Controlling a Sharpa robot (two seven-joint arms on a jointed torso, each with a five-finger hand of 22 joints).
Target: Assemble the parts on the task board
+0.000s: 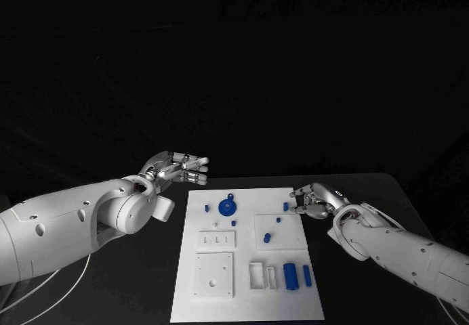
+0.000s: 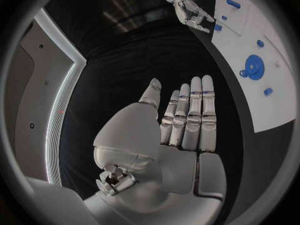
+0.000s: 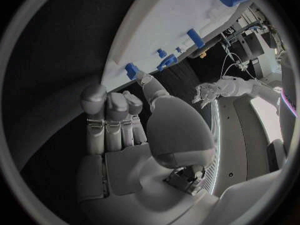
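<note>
Task board (image 1: 245,298) sits mid-table, blue parts on it: gear (image 1: 228,207) near far edge, two cylinders lying (image 1: 291,275) near front right. Left hand (image 1: 179,169) off the board's far-left corner, fingers straight, empty. Right hand (image 1: 311,201) at right edge, fingers curled, thumb tip touching small blue piece (image 3: 131,70).

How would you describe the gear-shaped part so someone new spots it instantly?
Start at the white task board in the middle of the black table. Look at its far end, between the two hands. The blue gear lies there: a round toothed disc, much larger than the small blue pegs around it.
</note>
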